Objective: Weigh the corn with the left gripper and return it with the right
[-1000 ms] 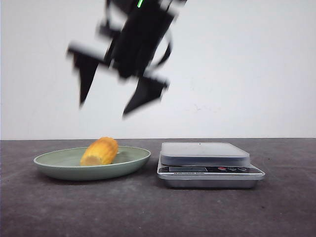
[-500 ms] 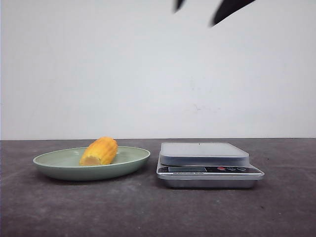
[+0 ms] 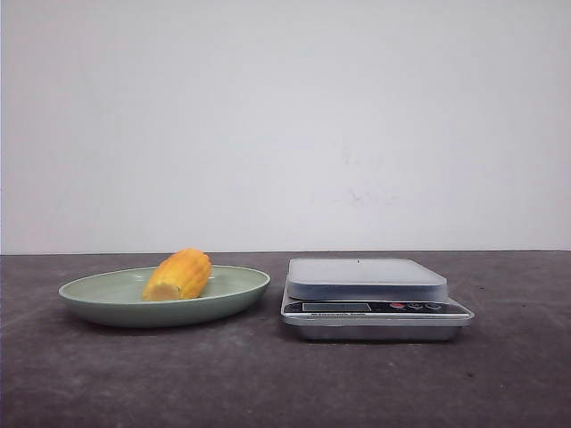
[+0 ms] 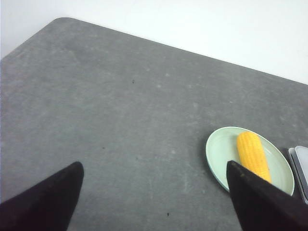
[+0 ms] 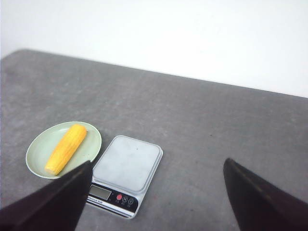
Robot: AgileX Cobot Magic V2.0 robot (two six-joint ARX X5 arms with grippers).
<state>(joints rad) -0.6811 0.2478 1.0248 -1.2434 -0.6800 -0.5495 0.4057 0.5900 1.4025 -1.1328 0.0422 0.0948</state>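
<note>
The yellow-orange corn (image 3: 180,275) lies on the pale green plate (image 3: 98,299) at the left of the table. It also shows in the left wrist view (image 4: 253,155) and the right wrist view (image 5: 66,148). The silver scale (image 3: 368,294) stands just right of the plate, its platform bare; it also shows in the right wrist view (image 5: 126,168). My left gripper (image 4: 154,166) is open and empty, high above the table left of the plate. My right gripper (image 5: 158,163) is open and empty, high up, in front of the scale and to its right. Neither gripper shows in the front view.
The dark grey table (image 3: 285,383) runs to a white wall behind. Its rounded far left corner (image 4: 62,20) shows in the left wrist view. The scale's display and buttons (image 5: 115,196) face the front edge.
A black gripper that hung open above the plate and scale a second ago has risen out of the top of the front view. The corn, plate and scale have not moved.
</note>
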